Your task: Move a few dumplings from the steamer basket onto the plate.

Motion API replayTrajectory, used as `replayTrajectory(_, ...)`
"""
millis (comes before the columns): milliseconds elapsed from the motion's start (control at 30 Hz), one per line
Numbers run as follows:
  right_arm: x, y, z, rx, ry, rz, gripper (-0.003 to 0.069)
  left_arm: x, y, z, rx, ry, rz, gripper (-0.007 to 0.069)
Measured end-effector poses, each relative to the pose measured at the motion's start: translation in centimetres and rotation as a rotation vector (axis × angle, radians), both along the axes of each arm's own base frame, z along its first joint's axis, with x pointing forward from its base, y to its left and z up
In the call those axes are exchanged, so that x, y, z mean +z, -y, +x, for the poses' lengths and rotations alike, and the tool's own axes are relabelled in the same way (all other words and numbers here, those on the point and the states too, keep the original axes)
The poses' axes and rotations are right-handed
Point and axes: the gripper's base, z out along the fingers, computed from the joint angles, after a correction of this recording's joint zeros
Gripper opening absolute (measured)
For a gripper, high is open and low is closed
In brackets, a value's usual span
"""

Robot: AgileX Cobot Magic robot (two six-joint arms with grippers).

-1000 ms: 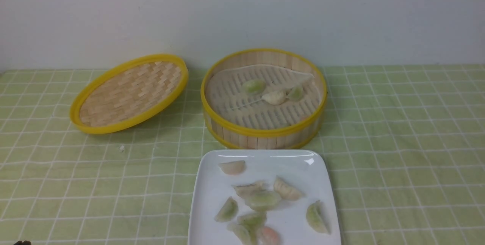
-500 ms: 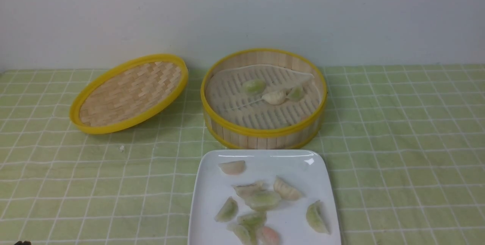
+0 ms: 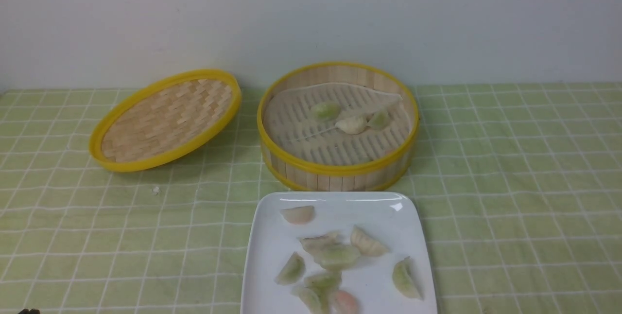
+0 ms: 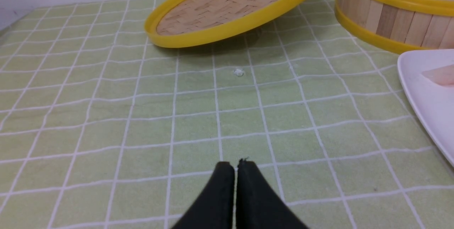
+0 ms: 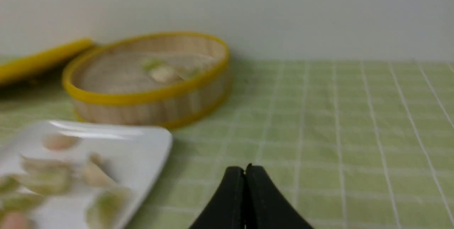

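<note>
We see the steamer basket [image 3: 338,156] at the back of the green checked cloth [image 3: 510,183], three dumplings [image 3: 351,124] on its liner. Just in front sits the plate [image 3: 272,251], carrying nine more. The woven lid [image 3: 166,118] leans to the basket's left. Our left gripper [image 4: 236,167] and right gripper [image 5: 245,172] both have their jaws pressed together, empty, above bare cloth

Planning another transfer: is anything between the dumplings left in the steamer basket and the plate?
Only the steamer basket's own near wall. Three dumplings sit on its floor toward the back; the plate lies just in front. The lid is off to the left.
</note>
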Motion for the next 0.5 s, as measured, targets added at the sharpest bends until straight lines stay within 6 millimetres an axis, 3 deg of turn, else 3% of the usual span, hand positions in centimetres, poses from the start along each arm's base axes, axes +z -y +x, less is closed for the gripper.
replayTrajectory(67, -1.4, 0.3, 0.2, -0.071, -0.042, -0.003, -0.0014, 0.0, 0.0, 0.0, 0.000, 0.001, 0.000, -0.0006)
replayTrajectory(267, -1.2, 1.1, 0.3, -0.209, 0.013, -0.037, -0.0014, 0.0, 0.0, 0.0, 0.000, 0.000, 0.000, -0.0006)
replayTrajectory(500, -1.2, 1.2, 0.3, -0.225, 0.012, -0.038, -0.0014, 0.0, 0.0, 0.0, 0.000, 0.000, 0.000, -0.0006)
